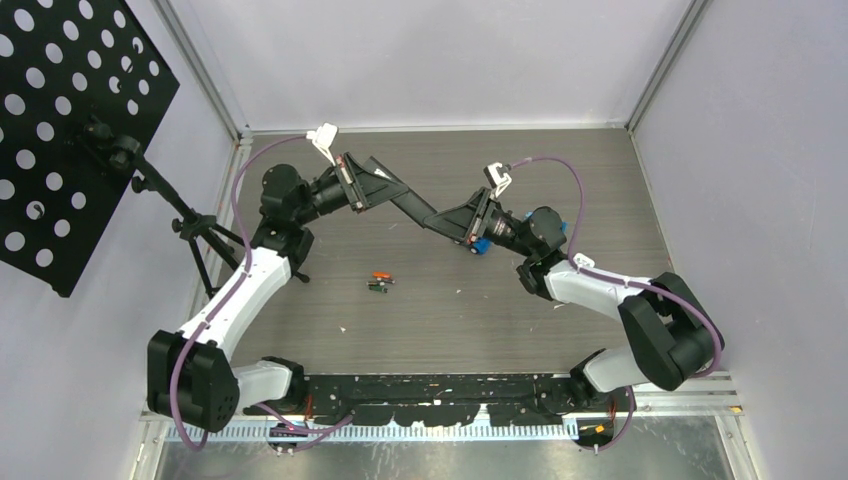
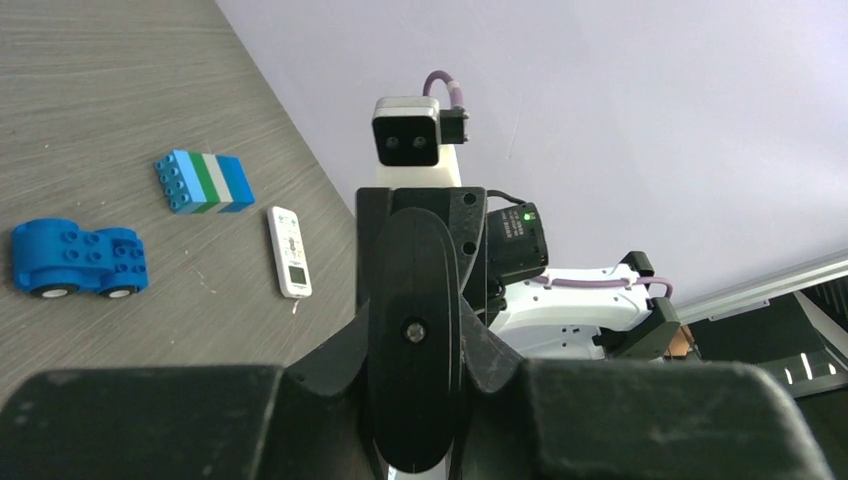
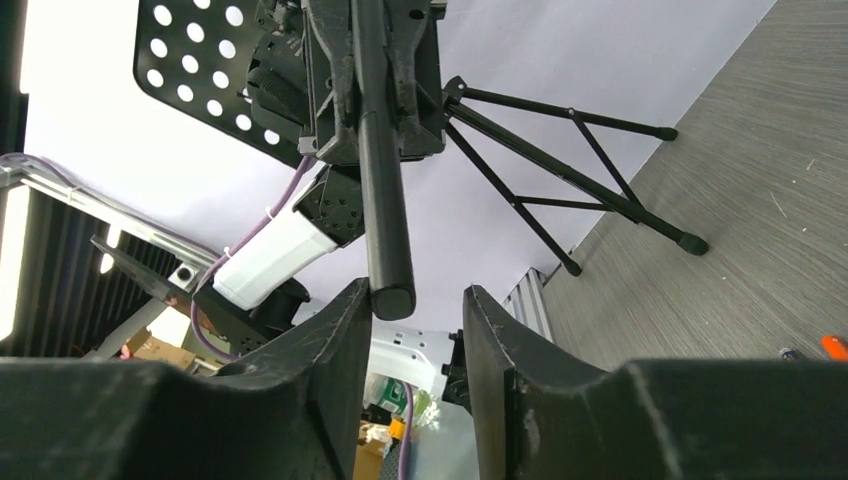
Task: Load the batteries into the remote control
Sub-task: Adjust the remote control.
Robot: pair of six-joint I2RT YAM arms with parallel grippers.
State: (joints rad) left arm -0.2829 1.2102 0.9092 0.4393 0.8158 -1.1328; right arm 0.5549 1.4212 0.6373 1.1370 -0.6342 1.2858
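A slim black remote control (image 1: 425, 214) hangs in the air at mid-table, and my left gripper (image 1: 400, 203) is shut on it. In the left wrist view it shows its broad back (image 2: 415, 300) with a screw. In the right wrist view it is edge-on (image 3: 380, 180). Its free end sits between the jaws of my open right gripper (image 3: 415, 310), close to the left finger (image 3: 345, 330), with a gap to the other. The batteries lie on the table nearer the arm bases: an orange-red one (image 1: 381, 276) and dark ones (image 1: 376, 288). They also show at the right wrist view's edge (image 3: 833, 347).
A black perforated panel (image 1: 70, 120) on a tripod (image 1: 215, 235) stands at the left. Under my right arm lie a blue toy car (image 2: 75, 260), a stack of blue, green and white bricks (image 2: 205, 182) and a small white remote (image 2: 290, 250).
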